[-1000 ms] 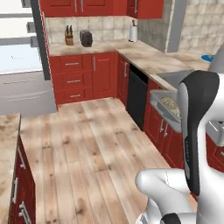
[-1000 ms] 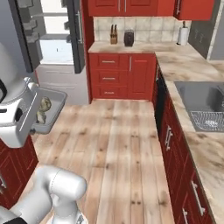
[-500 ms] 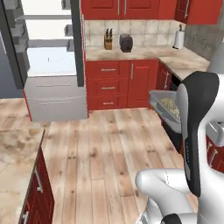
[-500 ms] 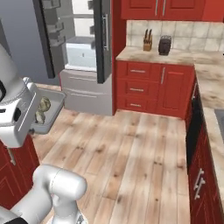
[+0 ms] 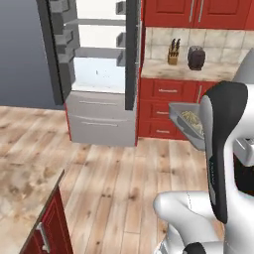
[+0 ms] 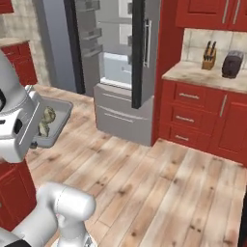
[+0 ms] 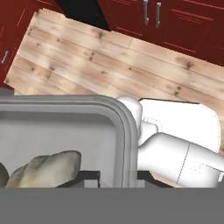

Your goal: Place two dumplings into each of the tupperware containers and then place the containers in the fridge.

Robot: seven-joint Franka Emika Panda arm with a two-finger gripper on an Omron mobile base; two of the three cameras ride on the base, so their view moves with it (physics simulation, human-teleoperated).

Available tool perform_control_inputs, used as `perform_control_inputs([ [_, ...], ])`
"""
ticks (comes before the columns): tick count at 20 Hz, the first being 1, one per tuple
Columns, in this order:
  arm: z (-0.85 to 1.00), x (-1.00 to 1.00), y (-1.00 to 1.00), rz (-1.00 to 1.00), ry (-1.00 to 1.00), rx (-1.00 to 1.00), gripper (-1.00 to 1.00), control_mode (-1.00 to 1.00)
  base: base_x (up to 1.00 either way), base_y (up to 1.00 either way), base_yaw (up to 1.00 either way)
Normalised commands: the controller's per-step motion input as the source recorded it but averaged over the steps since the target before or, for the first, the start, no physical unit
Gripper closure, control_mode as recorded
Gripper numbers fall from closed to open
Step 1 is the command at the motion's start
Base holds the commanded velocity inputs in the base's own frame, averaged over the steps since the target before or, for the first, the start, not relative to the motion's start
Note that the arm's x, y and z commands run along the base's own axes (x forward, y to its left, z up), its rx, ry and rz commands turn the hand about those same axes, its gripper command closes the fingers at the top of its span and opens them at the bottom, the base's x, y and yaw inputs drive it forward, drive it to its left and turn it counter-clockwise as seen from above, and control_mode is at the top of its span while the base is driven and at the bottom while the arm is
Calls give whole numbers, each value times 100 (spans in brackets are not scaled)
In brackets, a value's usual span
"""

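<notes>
Hand view | grey translucent tupperware container, rounded rim | beige dumplings inside | pincer clamps it

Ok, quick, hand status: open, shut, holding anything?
Hand: shut on the rim of the tupperware container, carried in the air with dumplings inside it.
</notes>
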Motion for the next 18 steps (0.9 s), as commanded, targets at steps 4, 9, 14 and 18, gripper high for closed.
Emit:
perform_control_inputs([
  [4, 0, 0, 0, 0, 0, 0, 100, 100, 100, -58, 47],
  [9, 0, 0, 0, 0, 0, 0, 100, 100, 100, -69, 42],
  [14, 0, 0, 0, 0, 0, 0, 100, 100, 100, -64, 40],
  [18, 0, 0, 0, 0, 0, 0, 100, 100, 100, -53, 33],
])
